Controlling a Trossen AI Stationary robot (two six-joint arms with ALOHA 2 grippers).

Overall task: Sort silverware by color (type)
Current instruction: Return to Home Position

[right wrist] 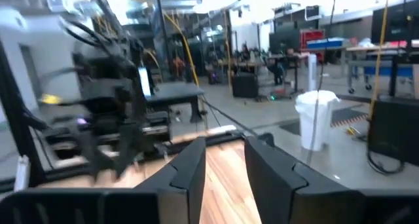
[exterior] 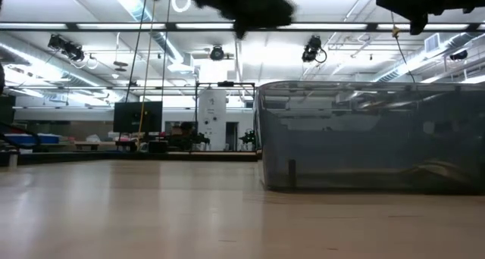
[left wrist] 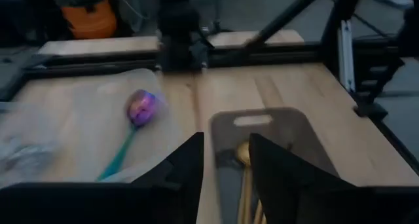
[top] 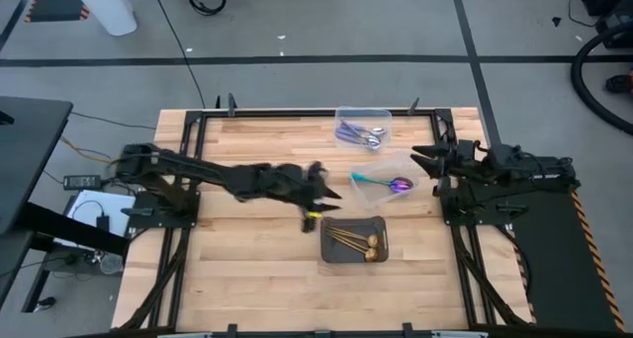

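Left gripper (top: pixel 324 202) (left wrist: pixel 226 137): hovers above the table (top: pixel 247 264) near its centre; fingers parted by a narrow gap, grasping nothing.

Dark grey tray (top: pixel 336 256) (left wrist: pixel 288 129): at 4 o'clock from the left gripper, just beside it; holds the gold spoons (top: pixel 358 241) (left wrist: pixel 243 155), several lying side by side, bowls toward the table's right side; in the low view its translucent wall (exterior: pixel 364 138) fills the right half.

Clear plastic tub, nearer (top: pixel 406 166): at 2 o'clock from the left gripper, near; holds one iridescent teal-purple spoon (top: pixel 388 184) (left wrist: pixel 141 109), teal handle, purple bowl pointing toward the right arm.

Clear plastic tub, farther (top: pixel 381 115): at 1 o'clock from the left gripper, at the table's far edge, well apart from the tray; holds the lilac-handled silver spoons (top: pixel 361 134), a small bundle, count not readable.

Right gripper (top: pixel 420 161) (right wrist: pixel 224 145): at 3 o'clock on the table's right edge, drawn in close to its base, just beyond the nearer tub; fingers slightly apart, empty.

No silverware lies loose on the bare wood in the high view.
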